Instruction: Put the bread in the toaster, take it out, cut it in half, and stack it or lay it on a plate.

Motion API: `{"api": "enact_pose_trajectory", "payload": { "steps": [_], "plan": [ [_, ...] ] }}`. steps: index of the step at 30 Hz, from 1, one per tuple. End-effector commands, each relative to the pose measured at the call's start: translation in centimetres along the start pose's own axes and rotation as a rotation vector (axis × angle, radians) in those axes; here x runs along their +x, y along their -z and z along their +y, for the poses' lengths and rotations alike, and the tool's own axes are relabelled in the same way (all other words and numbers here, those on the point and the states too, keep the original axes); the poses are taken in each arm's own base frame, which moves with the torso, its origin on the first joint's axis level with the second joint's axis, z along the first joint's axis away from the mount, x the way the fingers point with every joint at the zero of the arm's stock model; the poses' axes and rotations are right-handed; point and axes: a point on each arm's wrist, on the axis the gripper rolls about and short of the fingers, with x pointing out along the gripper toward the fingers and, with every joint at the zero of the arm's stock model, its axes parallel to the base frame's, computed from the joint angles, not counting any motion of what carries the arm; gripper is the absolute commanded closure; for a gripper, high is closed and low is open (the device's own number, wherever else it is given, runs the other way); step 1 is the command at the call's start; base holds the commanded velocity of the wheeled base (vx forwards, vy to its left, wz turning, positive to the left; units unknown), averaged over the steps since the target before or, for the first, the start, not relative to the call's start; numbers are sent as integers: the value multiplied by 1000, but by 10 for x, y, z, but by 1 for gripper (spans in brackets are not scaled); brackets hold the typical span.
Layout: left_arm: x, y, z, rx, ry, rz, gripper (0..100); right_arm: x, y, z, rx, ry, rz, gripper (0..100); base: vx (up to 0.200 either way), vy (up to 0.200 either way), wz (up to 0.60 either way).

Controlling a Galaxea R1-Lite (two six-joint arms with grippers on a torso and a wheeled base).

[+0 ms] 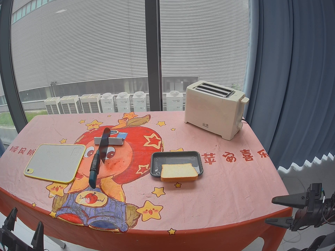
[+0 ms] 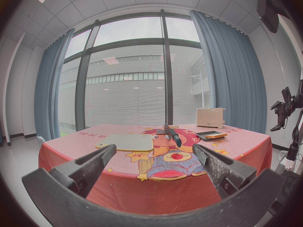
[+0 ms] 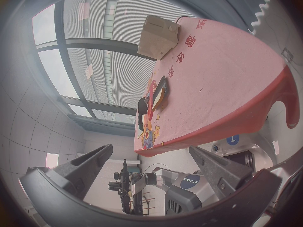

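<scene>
Well clear of bread [image 1: 179, 172] on tray [image 1: 166, 160], left gripper [image 1: 25, 223], right gripper [image 1: 270, 211], fingers [image 2: 91, 165] apart.

The left gripper [image 2: 154, 148] and right gripper [image 3: 151, 149] are matte dark grey. Each has two wedge-shaped fingers [image 2: 91, 166] tapering to blunt tips, with rough, speckled inner faces and a small screw [image 2: 224, 184] near the root. A curved bracket [image 2: 151, 205] carries them. Thin black cable [image 1: 323, 206] loops along the black right arm [image 1: 312, 210].

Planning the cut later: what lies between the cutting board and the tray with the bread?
The knife, blade propped on a small block, lies between cutting board and tray; the head view shows it.
</scene>
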Motion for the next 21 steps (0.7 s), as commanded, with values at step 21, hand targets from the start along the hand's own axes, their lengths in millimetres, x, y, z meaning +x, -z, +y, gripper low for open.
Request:
{"api": "enact_pose_trajectory", "payload": {
  "steps": [21],
  "plan": [
    [0,5,0,0,-1,2,0,51,-12,1,34,92,113,0,0,0,0]
  ]
}}
